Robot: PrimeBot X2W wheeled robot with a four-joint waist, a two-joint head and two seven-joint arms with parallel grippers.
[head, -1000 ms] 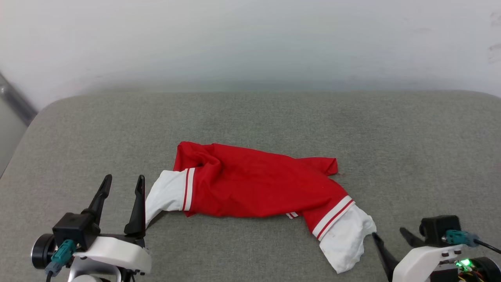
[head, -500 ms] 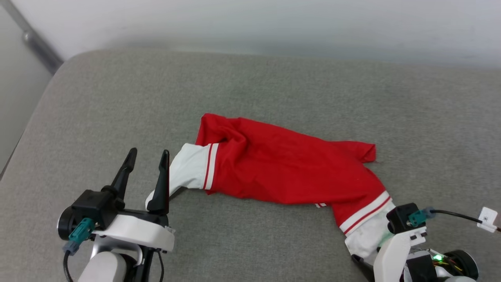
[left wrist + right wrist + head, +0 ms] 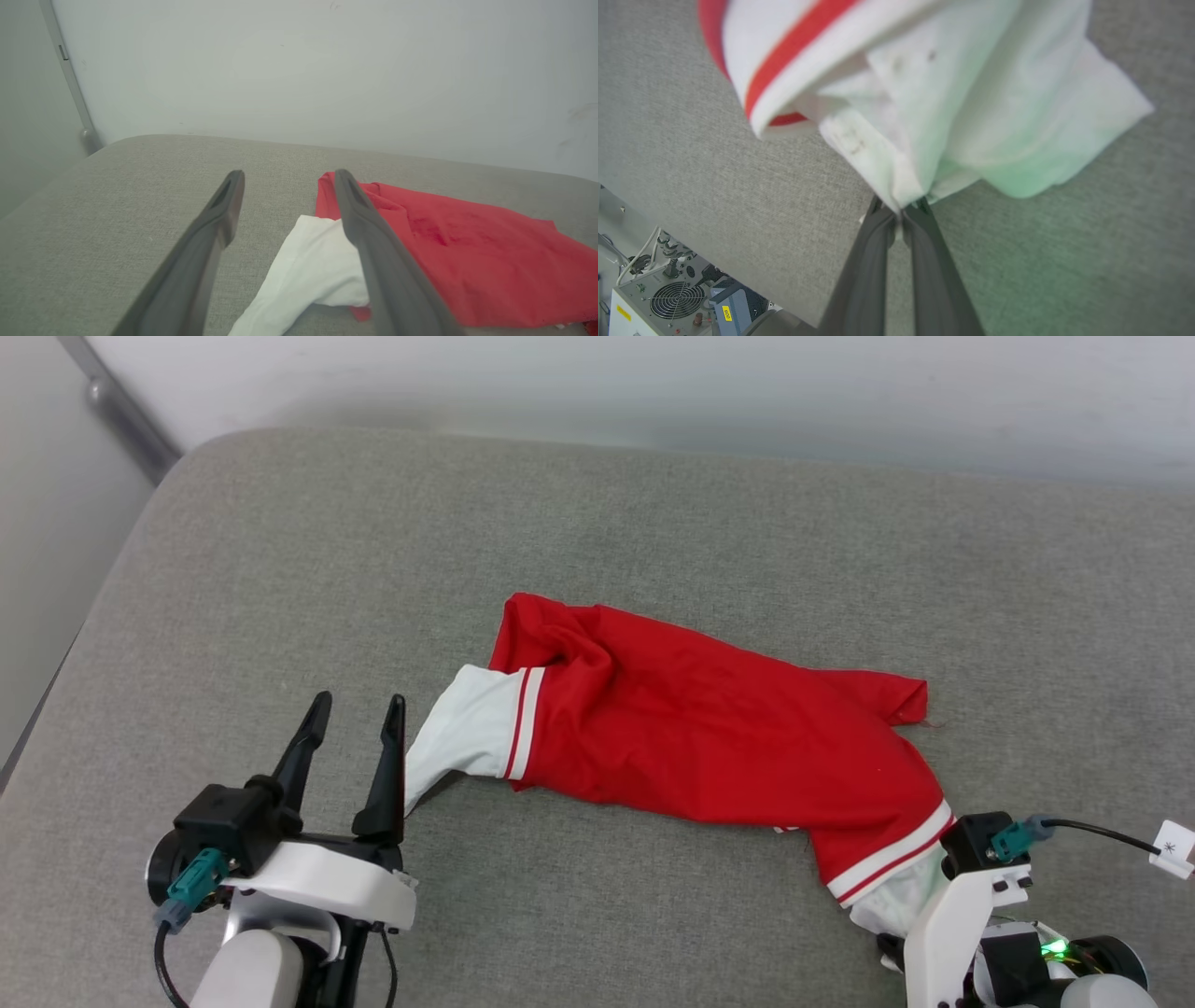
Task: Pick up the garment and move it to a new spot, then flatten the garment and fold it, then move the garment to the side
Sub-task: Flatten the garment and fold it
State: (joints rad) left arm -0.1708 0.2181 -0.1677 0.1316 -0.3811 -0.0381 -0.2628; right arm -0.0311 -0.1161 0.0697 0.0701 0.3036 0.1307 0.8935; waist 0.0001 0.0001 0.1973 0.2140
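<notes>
The garment (image 3: 709,737), a red shirt with white sleeve ends and striped trim, lies crumpled across a grey cushion (image 3: 653,513). My left gripper (image 3: 359,700) stands open just left of the shirt's left white sleeve (image 3: 467,728). In the left wrist view that gripper (image 3: 288,175) has the sleeve (image 3: 313,261) lying below its right finger, with no grip on it. My right arm (image 3: 943,933) covers the right sleeve end at the lower right. In the right wrist view the right gripper (image 3: 901,207) is shut on a pinch of the white sleeve cloth (image 3: 971,93).
The cushion's rounded left edge (image 3: 112,607) drops off beside a grey pole (image 3: 121,415). A white wall (image 3: 653,383) runs behind. A cable with a white tag (image 3: 1172,847) trails from my right wrist. A box with a fan (image 3: 668,298) sits below the cushion's near edge.
The head camera has shifted, sliding the picture right. My right gripper moved onto the right sleeve end and shut on it. The left gripper stays open beside the left sleeve.
</notes>
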